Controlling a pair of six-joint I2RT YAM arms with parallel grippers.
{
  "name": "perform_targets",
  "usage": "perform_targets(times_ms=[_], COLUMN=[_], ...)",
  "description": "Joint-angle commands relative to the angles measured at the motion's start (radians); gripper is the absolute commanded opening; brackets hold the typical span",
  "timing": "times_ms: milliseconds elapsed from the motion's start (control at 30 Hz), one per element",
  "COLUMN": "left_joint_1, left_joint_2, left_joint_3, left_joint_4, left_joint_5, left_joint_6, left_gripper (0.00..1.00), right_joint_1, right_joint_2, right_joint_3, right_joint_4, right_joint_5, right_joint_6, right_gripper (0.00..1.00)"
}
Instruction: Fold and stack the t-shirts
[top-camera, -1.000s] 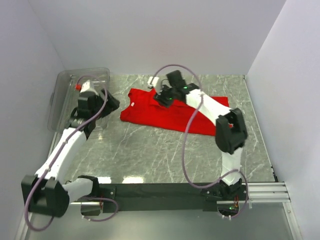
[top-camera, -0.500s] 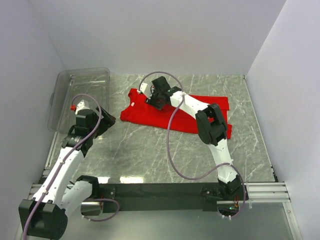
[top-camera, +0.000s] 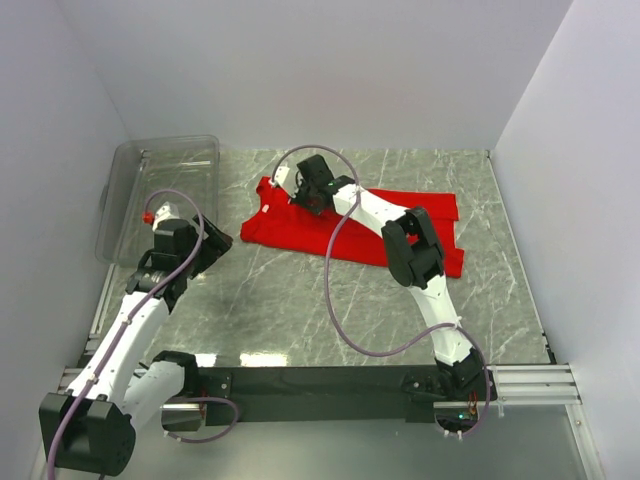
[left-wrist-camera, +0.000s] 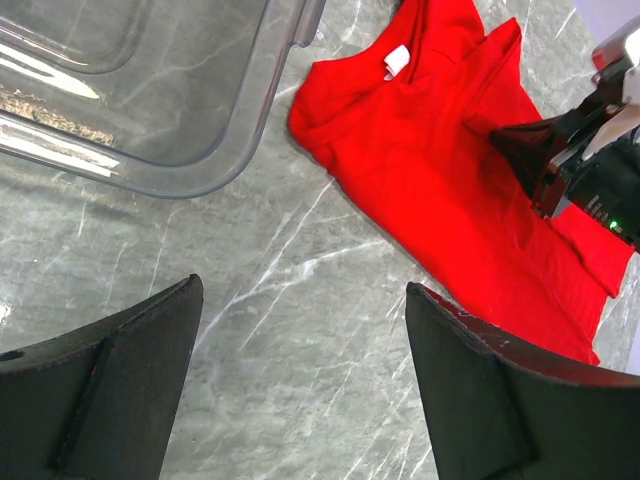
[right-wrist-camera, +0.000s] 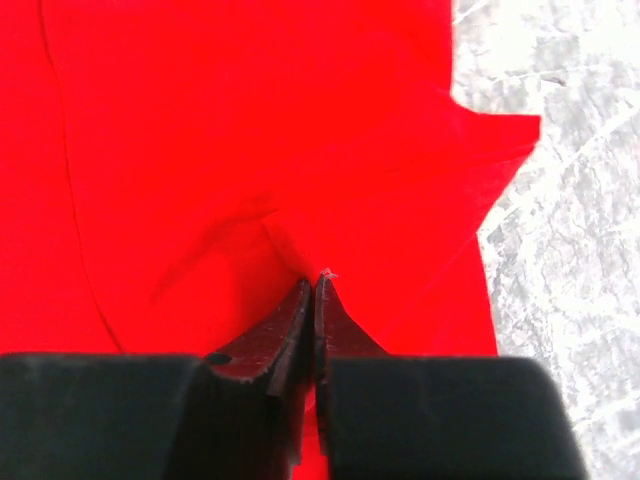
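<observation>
A bright red t-shirt lies spread flat on the marble table, collar end to the left, with its small white neck label near the bin. My right gripper reaches far over the shirt's left part. In the right wrist view its jaws are shut together, and a small pucker of the red t-shirt is pinched at their tips. My left gripper hangs open above bare marble, left of the shirt and just in front of the bin, holding nothing. The same gripper shows in the top view.
A clear plastic bin stands at the back left against the wall, its corner close ahead of my left fingers. White walls close in the table on three sides. Bare marble lies between the shirt and the arm bases.
My right gripper came down onto the shirt, then shut on the cloth. My left arm drew back from the bin toward the near side.
</observation>
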Motion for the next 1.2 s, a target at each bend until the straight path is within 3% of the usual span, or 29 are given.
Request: perform_targets(times_ms=[0, 433, 500, 567, 633, 867, 1000, 1067, 1100, 1167], left_joint_1=[0.004, 0.007, 0.007, 0.009, 0.009, 0.009, 0.007, 0.007, 0.007, 0.006], left_joint_2=[0.006, 0.075, 0.084, 0.092, 0.11, 0.187, 0.306, 0.365, 0.429, 0.494], left_joint_3=[-0.001, 0.014, 0.018, 0.022, 0.028, 0.071, 0.126, 0.187, 0.209, 0.273], left_joint_4=[0.046, 0.091, 0.098, 0.114, 0.123, 0.183, 0.221, 0.216, 0.213, 0.203], left_joint_5=[0.019, 0.055, 0.058, 0.06, 0.08, 0.152, 0.209, 0.238, 0.271, 0.287], left_joint_6=[-0.005, 0.004, 0.005, 0.011, 0.016, 0.057, 0.106, 0.151, 0.165, 0.189], left_gripper=[0.87, 0.86, 0.86, 0.86, 0.86, 0.86, 0.84, 0.82, 0.8, 0.78], right_joint_1=[-0.019, -0.166, -0.179, -0.186, -0.192, -0.22, -0.263, -0.298, -0.312, -0.359], right_joint_2=[-0.054, -0.077, -0.079, -0.097, -0.098, -0.155, -0.213, -0.267, -0.292, -0.39], right_joint_3=[0.002, 0.042, 0.042, 0.017, 0.02, -0.014, -0.037, -0.061, -0.081, -0.19], right_joint_4=[0.086, 0.12, 0.119, 0.129, 0.119, 0.071, 0.013, -0.035, -0.08, -0.101], right_joint_5=[0.024, 0.052, 0.06, 0.081, 0.139, 0.112, 0.014, -0.078, -0.22, -0.322], right_joint_6=[0.057, 0.348, 0.39, 0.427, 0.448, 0.528, 0.533, 0.456, 0.42, 0.321], right_gripper=[0.02, 0.0, 0.04, 0.14, 0.16, 0.63, 0.66, 0.67, 0.67, 0.66])
